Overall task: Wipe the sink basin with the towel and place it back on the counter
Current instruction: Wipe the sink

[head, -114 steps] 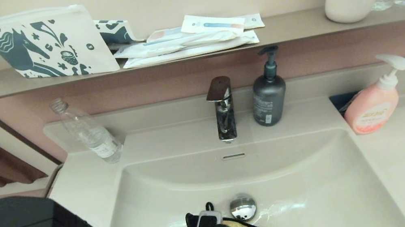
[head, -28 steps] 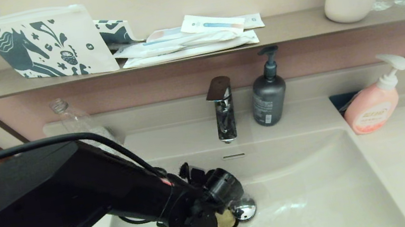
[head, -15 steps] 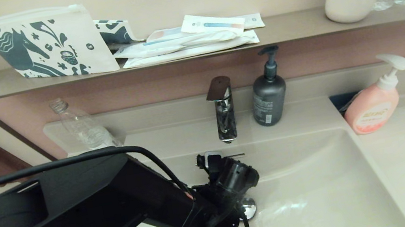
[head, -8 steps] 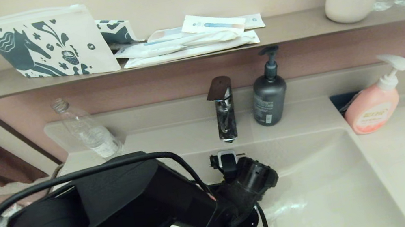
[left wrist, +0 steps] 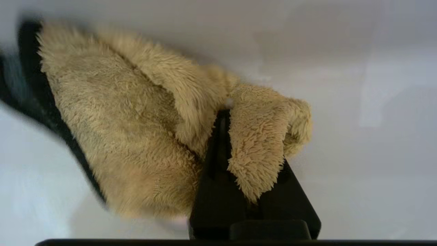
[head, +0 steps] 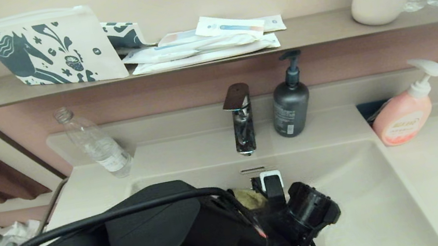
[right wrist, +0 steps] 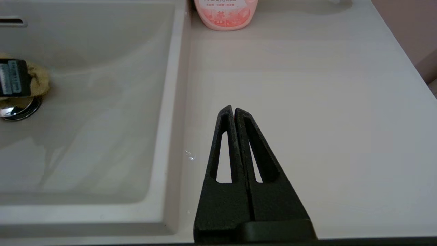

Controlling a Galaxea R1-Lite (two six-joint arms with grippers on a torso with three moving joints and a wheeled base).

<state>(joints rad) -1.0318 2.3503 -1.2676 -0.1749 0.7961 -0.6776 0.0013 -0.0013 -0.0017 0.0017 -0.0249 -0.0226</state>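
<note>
Towel (left wrist: 136,136) bunched in the left gripper (left wrist: 225,116), fingers clamped on a fold of it, black trim trailing off one side. Gripper sits low inside the basin (head: 359,188), towel pressed to the pale basin surface beneath the fingers. Head view: only a scrap of towel (head: 251,195) shows past the left arm, just short of the overflow slot (head: 252,170) and the faucet (head: 240,119) beyond it. Right wrist view: towel (right wrist: 37,77) lies over the drain plug (right wrist: 17,111).

Right gripper (right wrist: 234,111) idle over the counter (right wrist: 307,102), fingers pressed together, gripping nothing. Basin rim just beside it; pink soap bottle (right wrist: 225,13) well ahead of the tips.

Grey pump bottle (head: 290,102) stands beside the faucet. Clear bottle (head: 93,142) leans at the counter's back, beyond the left arm.
</note>
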